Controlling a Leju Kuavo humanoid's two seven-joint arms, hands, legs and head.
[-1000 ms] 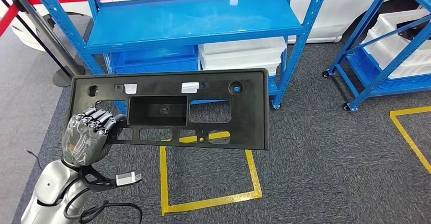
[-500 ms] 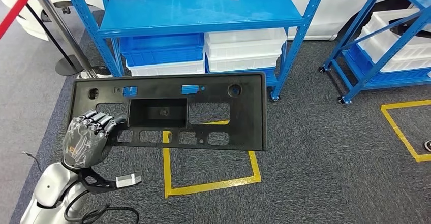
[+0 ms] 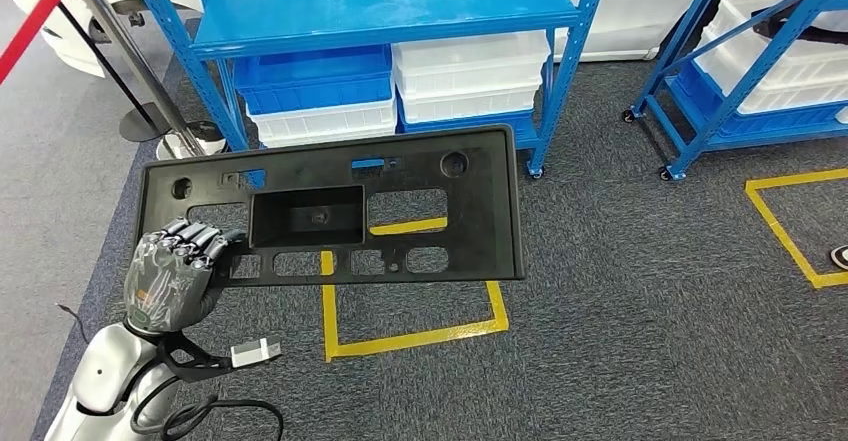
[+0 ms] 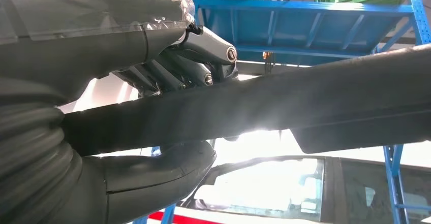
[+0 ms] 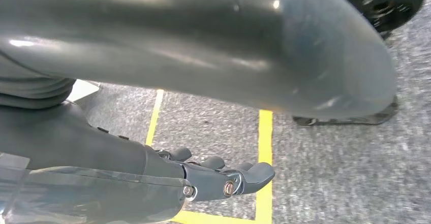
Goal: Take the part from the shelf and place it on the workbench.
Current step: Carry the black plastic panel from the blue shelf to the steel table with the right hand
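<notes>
The part point(image 3: 470, 211) is a long black plastic panel with a square recess and several cut-outs. It hangs flat in the air in front of me, over the carpet. My left hand point(image 3: 175, 271) grips its left end, fingers curled over the edge. In the left wrist view the panel point(image 4: 305, 102) runs as a dark bar between the thumb below and the fingers point(image 4: 203, 71) above. My right hand point(image 5: 203, 178) hangs low over the carpet, fingers stretched out and holding nothing.
A blue shelf rack point(image 3: 380, 6) stands ahead, with white bins point(image 3: 470, 76) and blue bins point(image 3: 315, 81) on its lower level. A second blue rack point(image 3: 740, 61) is at the right. Yellow tape squares point(image 3: 410, 339) mark the grey carpet. A barrier post point(image 3: 150, 81) stands left.
The whole view has shifted: the blue rack sits higher and farther off, and more carpet shows. The panel stays in my left hand's grip, held the same way.
</notes>
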